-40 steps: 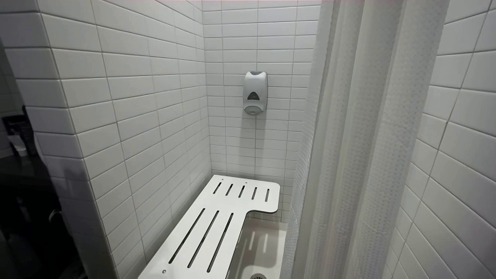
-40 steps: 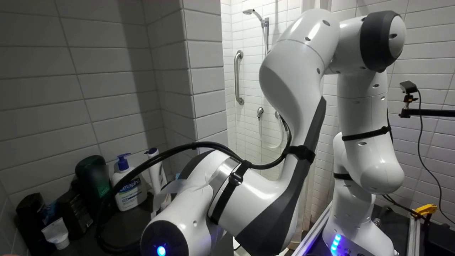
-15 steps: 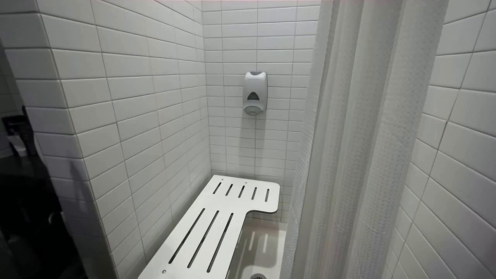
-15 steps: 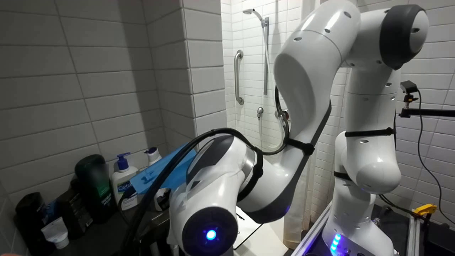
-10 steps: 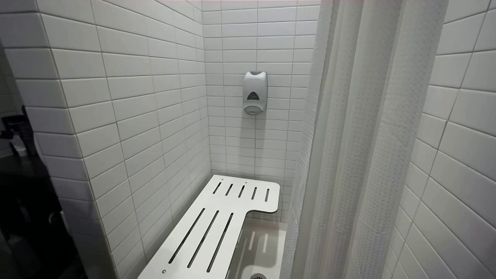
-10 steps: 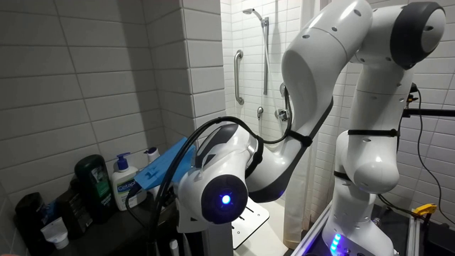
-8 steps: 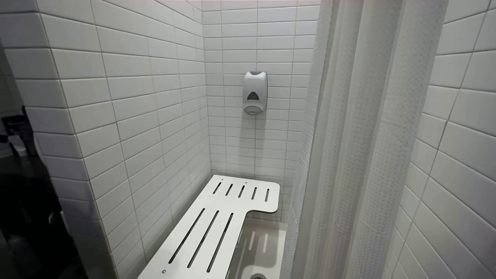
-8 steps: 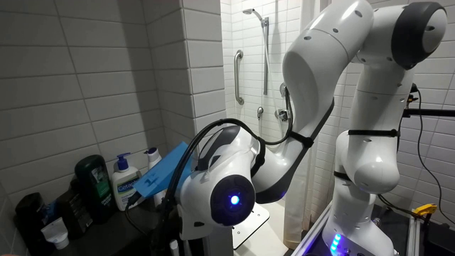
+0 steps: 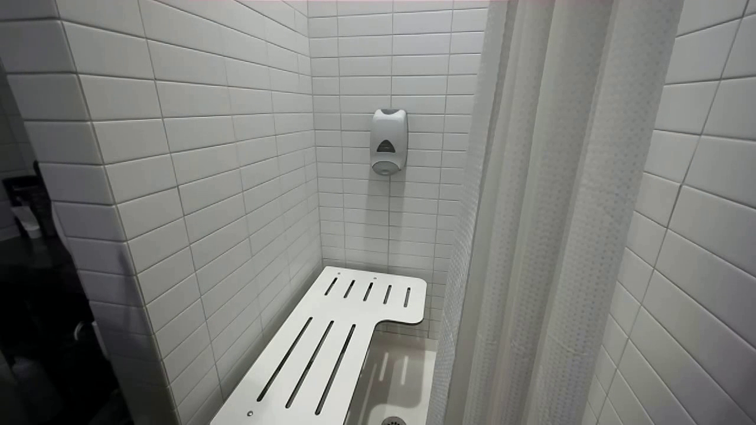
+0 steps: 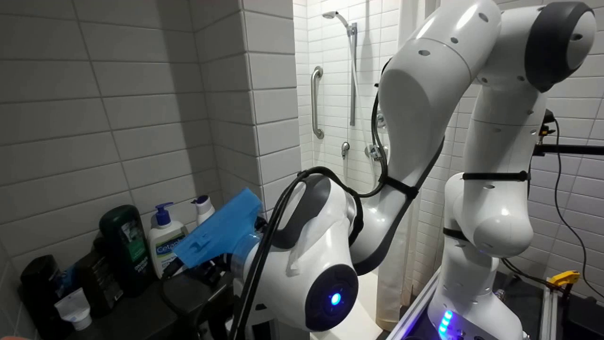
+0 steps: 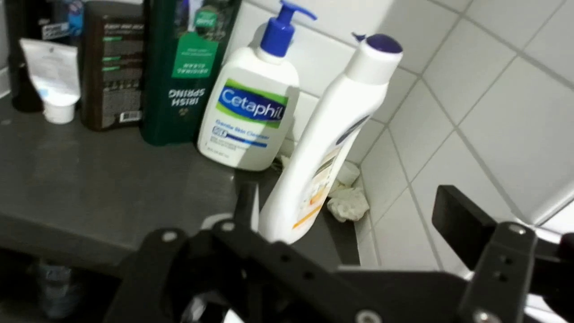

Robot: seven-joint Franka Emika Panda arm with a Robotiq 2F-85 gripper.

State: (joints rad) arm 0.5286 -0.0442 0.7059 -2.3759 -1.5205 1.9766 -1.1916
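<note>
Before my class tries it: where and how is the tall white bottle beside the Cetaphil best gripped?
Probably mid-body on the tall white bottle, from the front of the counter: its long, slim body suits spread fingers, while tiled walls back it and the Cetaphil bottle flanks it.

Wht/gry arm [image 10: 420, 99], blk pincer [image 11: 353, 211]

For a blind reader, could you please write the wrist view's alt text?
An open black claw faces a purple-capped white bottle. Left of that bottle, a Cetaphil pump bottle, a green bottle and a white tube stand on a dark counter.
</note>
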